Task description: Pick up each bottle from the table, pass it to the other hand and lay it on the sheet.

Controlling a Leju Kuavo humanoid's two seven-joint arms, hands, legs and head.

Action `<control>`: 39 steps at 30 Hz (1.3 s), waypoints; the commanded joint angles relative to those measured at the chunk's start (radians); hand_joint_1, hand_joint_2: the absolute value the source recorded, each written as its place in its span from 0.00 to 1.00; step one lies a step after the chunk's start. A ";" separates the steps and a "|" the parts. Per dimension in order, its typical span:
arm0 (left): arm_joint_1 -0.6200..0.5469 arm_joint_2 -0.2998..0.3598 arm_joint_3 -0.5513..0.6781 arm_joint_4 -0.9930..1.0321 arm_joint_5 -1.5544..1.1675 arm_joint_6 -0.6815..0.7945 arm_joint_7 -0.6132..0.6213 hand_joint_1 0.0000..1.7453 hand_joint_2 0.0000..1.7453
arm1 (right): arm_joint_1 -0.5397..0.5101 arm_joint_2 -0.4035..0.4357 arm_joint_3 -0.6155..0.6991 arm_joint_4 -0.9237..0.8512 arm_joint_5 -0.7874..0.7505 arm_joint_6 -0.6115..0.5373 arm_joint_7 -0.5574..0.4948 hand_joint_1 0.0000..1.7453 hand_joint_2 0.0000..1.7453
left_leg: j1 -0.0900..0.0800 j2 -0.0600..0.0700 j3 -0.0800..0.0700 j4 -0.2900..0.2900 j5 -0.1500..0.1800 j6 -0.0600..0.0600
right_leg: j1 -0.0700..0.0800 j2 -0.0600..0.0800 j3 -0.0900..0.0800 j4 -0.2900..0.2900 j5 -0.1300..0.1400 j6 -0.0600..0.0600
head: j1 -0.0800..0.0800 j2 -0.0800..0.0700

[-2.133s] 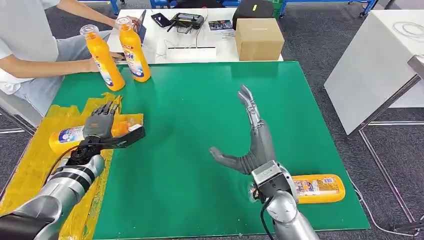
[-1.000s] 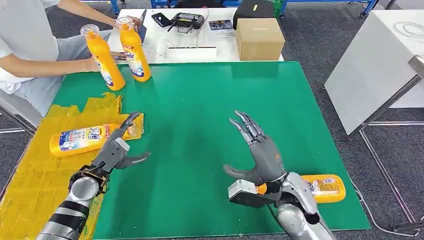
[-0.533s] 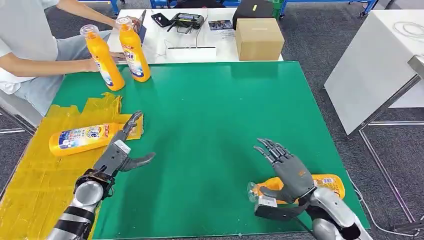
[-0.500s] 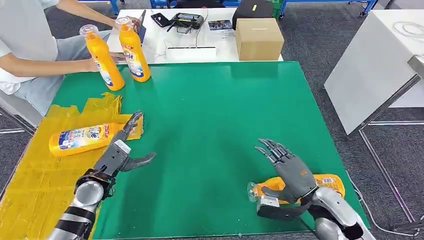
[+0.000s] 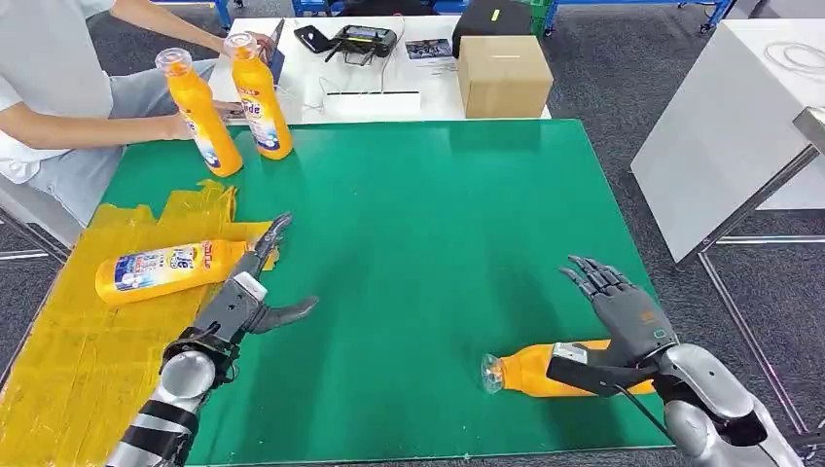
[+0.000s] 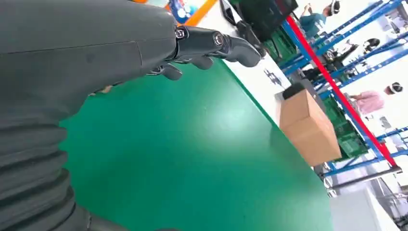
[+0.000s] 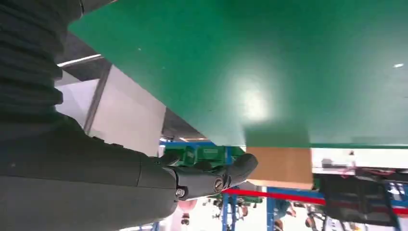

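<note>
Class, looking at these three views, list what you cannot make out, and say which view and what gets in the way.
- Head view: rear of the lying bottle, covered by the right hand; grip or contact unclear.
- Head view: label text on the sheet's bottle, too small.
- Head view: person, cut by the frame edge.

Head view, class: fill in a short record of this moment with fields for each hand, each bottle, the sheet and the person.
left hand: open, above the green table beside the sheet, holding nothing
right hand: open, fingers spread, over the bottle near the front edge; contact cannot be told
bottle near front edge: orange, lying on its side on the green table
bottle on sheet: orange, lying on its side
yellow sheet: crumpled, along the table's left side
standing bottles: two, upright at the far left corner
person: seated beyond that corner, an arm by the standing bottles
</note>
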 commanded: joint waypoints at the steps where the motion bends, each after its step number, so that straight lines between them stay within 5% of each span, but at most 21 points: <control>1: -0.062 0.002 -0.054 0.051 0.021 -0.008 0.003 0.00 1.00 | -0.055 -0.060 0.014 0.127 -0.079 0.093 -0.047 0.00 1.00 | 0.001 -0.001 0.001 0.000 -0.001 0.000 | 0.001 0.000 0.002 -0.001 0.000 -0.001 | 0.000 0.000; 10: -0.096 0.008 -0.067 0.087 0.046 -0.003 -0.009 0.00 1.00 | -0.005 -0.104 0.066 0.022 -0.184 0.111 -0.228 0.00 1.00 | 0.001 -0.001 0.002 0.000 -0.001 -0.001 | 0.001 -0.001 0.003 -0.001 -0.001 -0.001 | 0.000 0.000; 28: -0.101 0.007 -0.064 0.097 0.048 0.001 -0.009 0.00 1.00 | 0.048 -0.138 0.068 -0.044 -0.183 0.117 -0.243 0.00 1.00 | 0.001 -0.001 0.002 0.000 0.000 -0.001 | 0.001 0.000 0.002 -0.001 0.000 -0.001 | 0.000 0.000; 39: -0.105 0.009 -0.067 0.116 0.055 0.007 -0.017 0.00 1.00 | 0.115 -0.235 0.078 -0.034 -0.154 0.155 -0.147 0.00 1.00 | 0.001 -0.001 0.003 -0.001 -0.001 -0.001 | 0.001 -0.001 0.004 -0.002 -0.001 -0.001 | 0.000 0.000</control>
